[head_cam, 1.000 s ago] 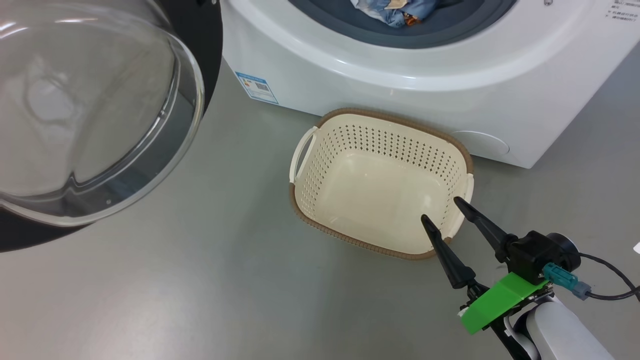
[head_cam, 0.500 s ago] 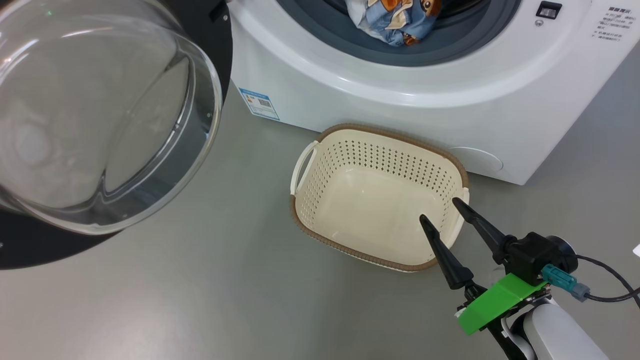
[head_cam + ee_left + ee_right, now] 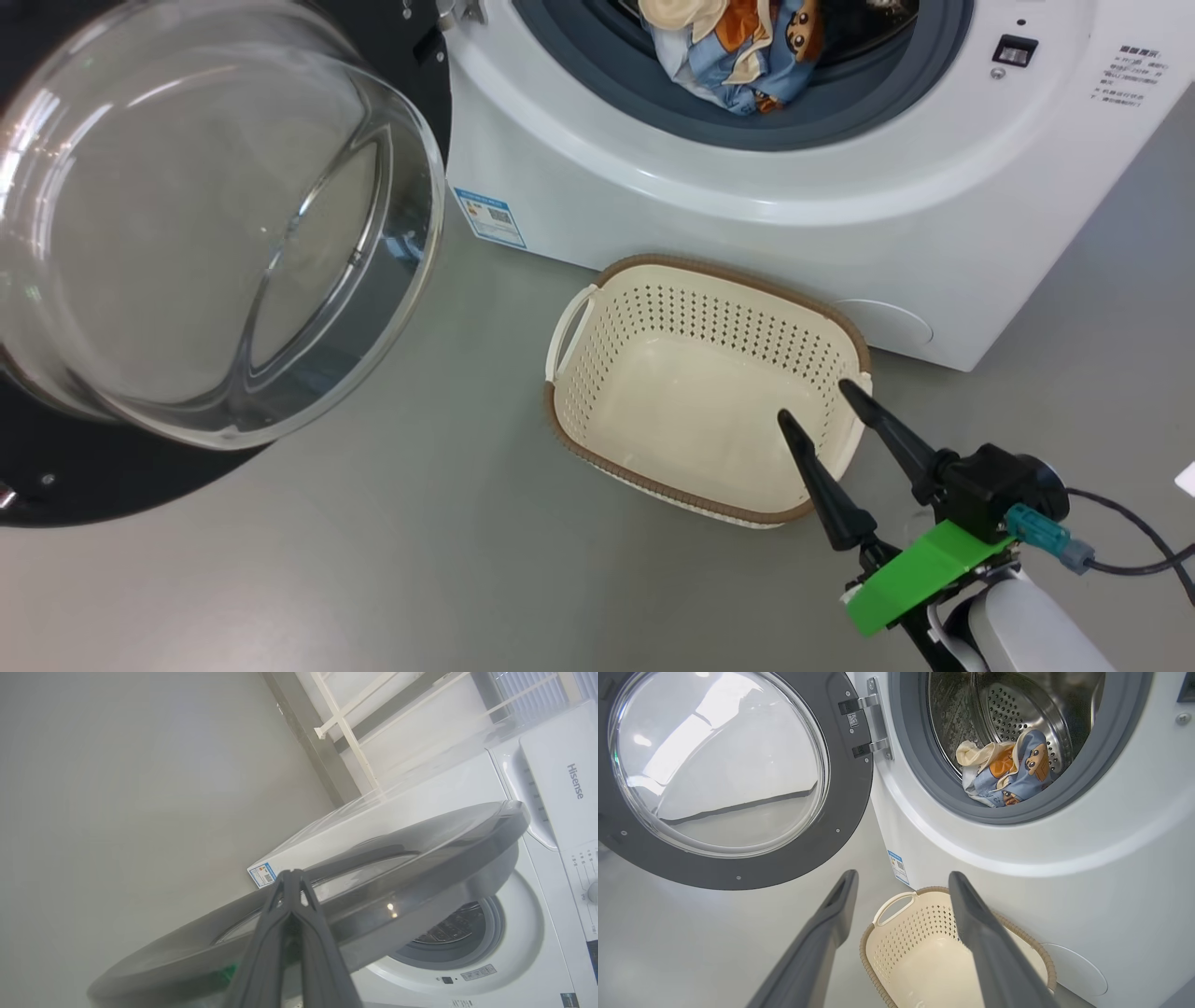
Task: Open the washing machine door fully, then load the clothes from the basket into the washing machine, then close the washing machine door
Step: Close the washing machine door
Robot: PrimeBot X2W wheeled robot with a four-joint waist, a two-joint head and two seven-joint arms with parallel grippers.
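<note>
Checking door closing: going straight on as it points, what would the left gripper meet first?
Probably the round, black-rimmed glass washing machine door; the shut left gripper points at it, gap unclear.

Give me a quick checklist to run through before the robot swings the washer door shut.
1. Basket emptied: ok, nothing lies inside it.
2. Clothes inside the drum: ok.
3. Clothes clear of the grey gasket: cannot tell, the bundle lies close to its lower lip.
4. Right tool free: ok, open and empty, above the basket's near edge.
5. Left tool set to push: cannot tell, it is shut by the outer face of the washing machine door, but contact is unclear.
</note>
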